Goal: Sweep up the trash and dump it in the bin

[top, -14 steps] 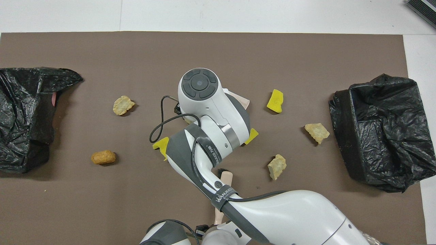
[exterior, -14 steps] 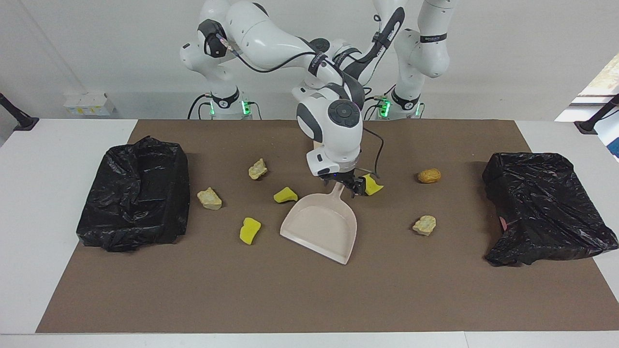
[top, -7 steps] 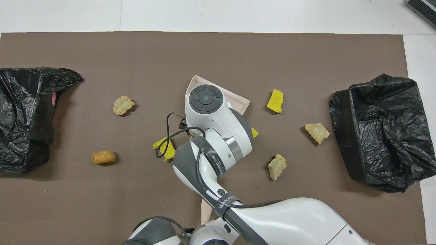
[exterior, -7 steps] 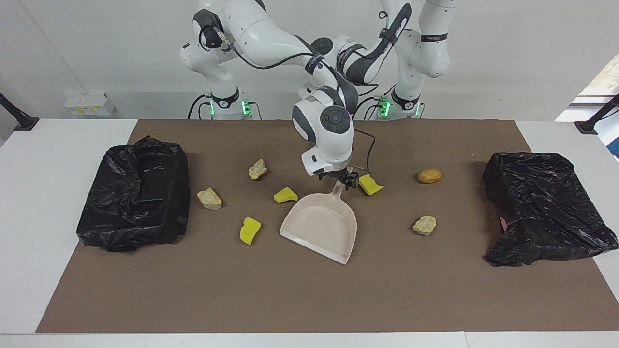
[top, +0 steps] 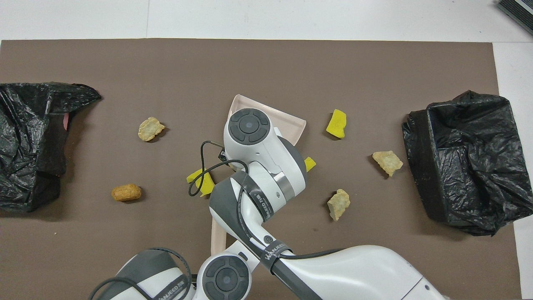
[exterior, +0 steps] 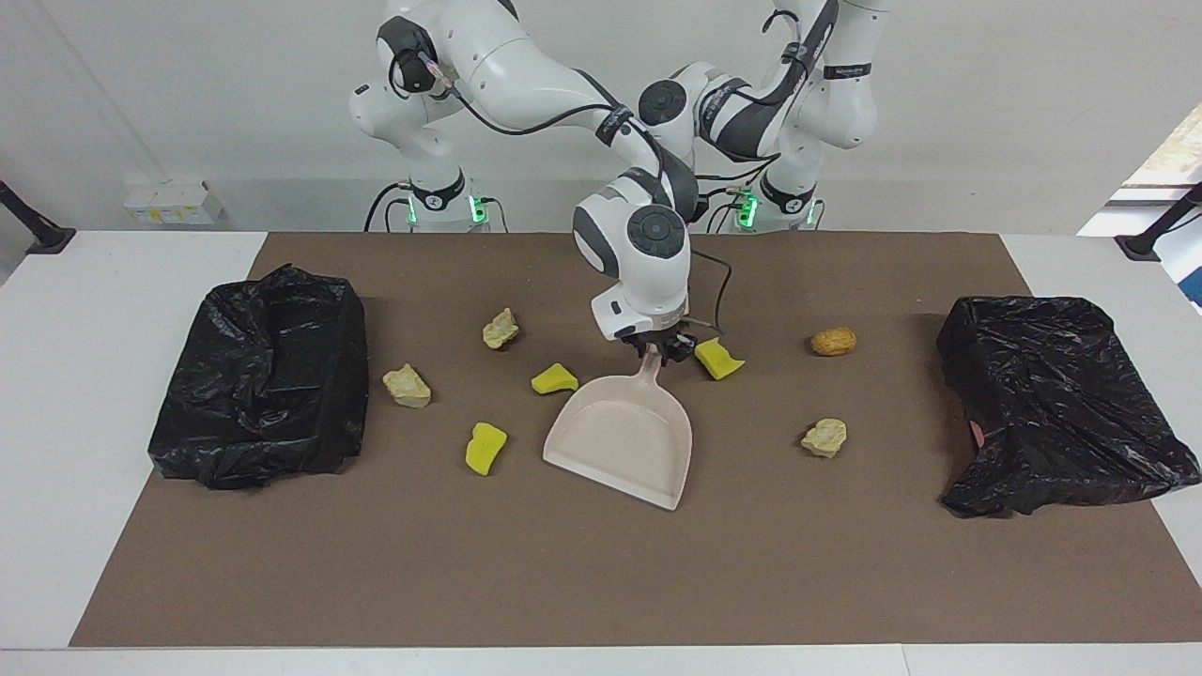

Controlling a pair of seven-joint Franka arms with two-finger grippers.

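Observation:
The beige dustpan (exterior: 624,437) lies mid-mat, its handle pointing toward the robots. My right gripper (exterior: 656,352) is closing on that handle; from overhead its wrist covers the grip and only the pan's rim (top: 291,123) shows. Three yellow chunks (exterior: 554,378) (exterior: 485,447) (exterior: 718,358), three beige lumps (exterior: 500,328) (exterior: 407,386) (exterior: 824,437) and a brown roll (exterior: 833,341) of trash lie scattered around the pan. My left gripper is hidden under its own wrist (top: 227,277); a beige brush piece (top: 217,235) sticks out from beneath it.
Two bins lined with black bags stand on the brown mat, one (exterior: 263,376) at the right arm's end and one (exterior: 1052,404) at the left arm's end. White table surrounds the mat.
The right gripper's fingers began closing on the dustpan handle after the hand drew back toward the robots. The left arm rose and carried the brush piece toward its own end.

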